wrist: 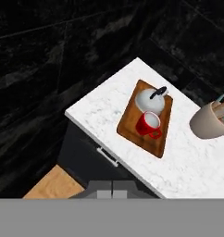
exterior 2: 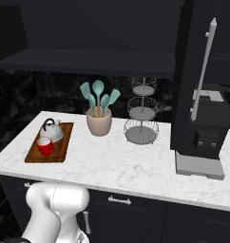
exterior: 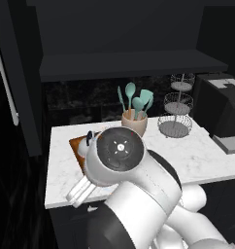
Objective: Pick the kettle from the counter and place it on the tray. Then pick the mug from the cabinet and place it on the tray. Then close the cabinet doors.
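The brown wooden tray [exterior 2: 60, 147] lies at the left end of the white marble counter [exterior 2: 136, 166]. On its far half stands the silver kettle [exterior 2: 52, 130], on its near half the red mug [exterior 2: 45, 146]. The hand view looks down from high up on the tray [wrist: 132, 125], the kettle [wrist: 148, 99] and the mug [wrist: 148, 124]. My gripper [wrist: 112, 189] is shut with nothing in it, well above and apart from them. The black cabinet [exterior 2: 88, 59] is open. Its left door [exterior: 15, 82] and right door [exterior 2: 188, 76] both stand swung out.
A beige utensil crock [exterior 2: 99, 122] with teal utensils stands right of the tray. Beyond it are a tiered wire basket stand [exterior 2: 141, 116] and a black coffee machine [exterior 2: 207, 137]. My arm [exterior: 122, 155] covers most of the tray in the left base view.
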